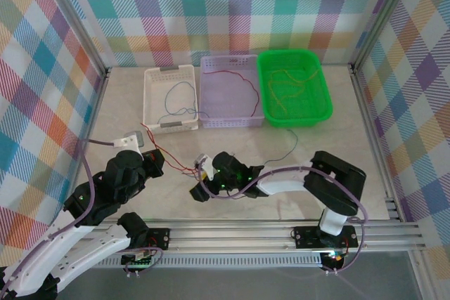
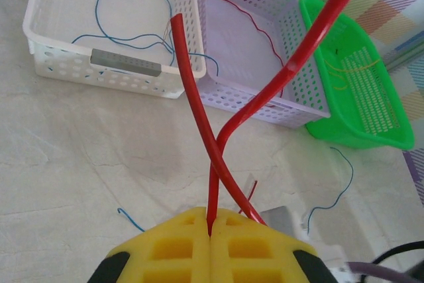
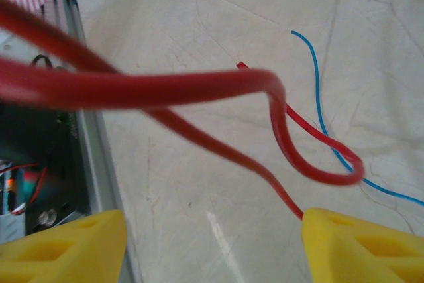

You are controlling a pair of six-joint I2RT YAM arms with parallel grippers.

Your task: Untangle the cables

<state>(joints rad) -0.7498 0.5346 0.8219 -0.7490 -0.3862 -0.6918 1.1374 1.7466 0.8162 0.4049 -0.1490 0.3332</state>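
Observation:
My left gripper (image 1: 155,160) (image 2: 211,231) is shut on a red cable (image 2: 199,104), pinched between its yellow pads; two red strands cross just above them. This red cable (image 1: 174,162) runs across the table to my right gripper (image 1: 200,177) (image 3: 212,250). That gripper is open, its yellow fingertips (image 3: 361,246) far apart. The red cable (image 3: 199,87) loops in front of it and one strand touches the right fingertip. A loose blue cable (image 3: 317,107) (image 2: 339,190) lies on the table beyond.
At the back stand a white basket (image 1: 149,96) holding a blue cable, a purple basket (image 1: 232,122) holding a red cable and a green basket (image 1: 295,119) with yellowish cables. A metal rail (image 1: 281,228) borders the near edge.

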